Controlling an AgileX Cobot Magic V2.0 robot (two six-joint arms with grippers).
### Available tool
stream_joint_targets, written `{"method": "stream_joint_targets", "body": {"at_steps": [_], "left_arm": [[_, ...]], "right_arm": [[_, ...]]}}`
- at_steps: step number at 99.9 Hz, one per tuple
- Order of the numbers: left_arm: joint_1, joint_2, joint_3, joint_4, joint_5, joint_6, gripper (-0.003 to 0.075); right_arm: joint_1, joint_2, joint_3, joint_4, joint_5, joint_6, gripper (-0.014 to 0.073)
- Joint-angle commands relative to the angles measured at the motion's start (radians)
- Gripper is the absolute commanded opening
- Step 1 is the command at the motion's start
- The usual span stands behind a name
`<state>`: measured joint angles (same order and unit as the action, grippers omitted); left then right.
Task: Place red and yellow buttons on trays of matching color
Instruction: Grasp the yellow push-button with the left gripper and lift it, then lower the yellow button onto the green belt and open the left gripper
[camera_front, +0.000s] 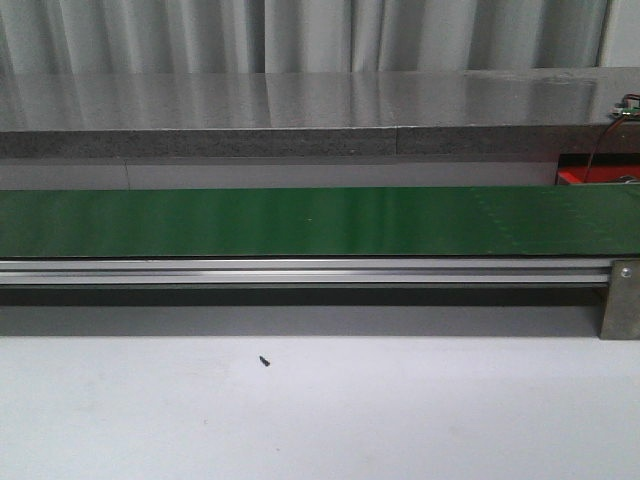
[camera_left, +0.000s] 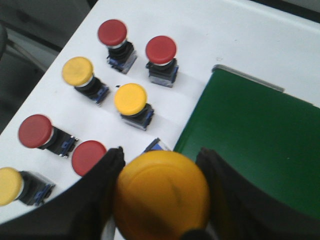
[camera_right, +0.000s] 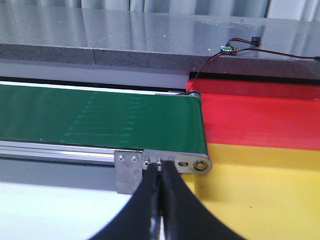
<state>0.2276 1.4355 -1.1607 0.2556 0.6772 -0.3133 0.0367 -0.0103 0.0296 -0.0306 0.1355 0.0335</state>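
Nearest the left wrist camera, a yellow button (camera_left: 162, 192) sits clamped between the two black fingers (camera_left: 107, 172) of the left gripper (camera_left: 161, 165), its domed cap filling the gap between them. Beyond it, on the white table (camera_left: 210, 35), lie loose buttons: two red buttons (camera_left: 111, 32) (camera_left: 161, 49) furthest out, two yellow ones (camera_left: 77, 70) (camera_left: 130, 98) in the next row, then a red one (camera_left: 35, 131) and another red one (camera_left: 88, 157) partly hidden by the left finger, and a yellow one (camera_left: 9, 186) at the table's near edge. All stand apart from each other. The end of the green conveyor belt (camera_left: 255, 135) lies just beside this group.

In the right wrist view, the right gripper (camera_right: 161, 172) has its jaws pressed together with nothing between them. It hangs near the metal bracket (camera_right: 128, 167) at the belt's end corner. Past that end lies the red tray (camera_right: 260, 117), and nearer the camera, touching it along one edge, the yellow tray (camera_right: 260, 195). Neither tray shows a button on it. A small circuit board with red and black wires (camera_right: 229, 48) rests on the grey ledge (camera_right: 125, 35) behind.

The front view shows the belt (camera_front: 300, 220) running across the table's width along an aluminium rail (camera_front: 300, 272), a small dark speck (camera_front: 265, 361) on the white surface in front of it, and a sliver of the red tray (camera_front: 590, 176) at the right edge; neither arm appears there
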Motion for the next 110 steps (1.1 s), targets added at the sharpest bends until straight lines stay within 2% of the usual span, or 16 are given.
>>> {"method": "stream_joint_targets", "body": {"at_steps": [1,30,47,69,76,85,102,110], "left_arm": [[-0.037,0.01,-0.066,-0.001,-0.037,0.01,0.0043],[-0.111,0.158,-0.149,-0.003,-0.037,0.014,0.0045],[-0.116,0.233,-0.184,-0.117,-0.037,0.077,0.005],[-0.116,0.276,-0.191,-0.185,-0.011,0.122,0.0123],[-0.116,0.276,-0.191,-0.184,-0.008,0.122,0.0166],[-0.116,0.276,-0.191,-0.184,-0.007,0.123,0.0258],[-0.116,0.276,-0.191,-0.184,-0.002,0.13,0.053],[-0.116,0.276,-0.195,-0.185,0.009,0.13,0.0601]], "right_arm": [[0.001,-0.018,-0.019,-0.005,-0.074,-0.001,-0.0118],[0.001,-0.018,-0.019,-0.005,-0.074,-0.001,-0.0118],[0.001,-0.018,-0.019,-0.005,-0.074,-0.001,-0.0118],[0.001,-0.018,-0.019,-0.005,-0.074,-0.001,-0.0118],[0.001,-0.018,-0.019,-0.005,-0.074,-0.001,-0.0118],[0.001,-0.018,-0.019,-0.005,-0.074,-0.001,-0.0118],[0.001,-0.018,-0.019,-0.005,-0.074,-0.001,-0.0118],[0.001,-0.018,-0.019,-0.005,-0.074,-0.001,-0.0118]]}}
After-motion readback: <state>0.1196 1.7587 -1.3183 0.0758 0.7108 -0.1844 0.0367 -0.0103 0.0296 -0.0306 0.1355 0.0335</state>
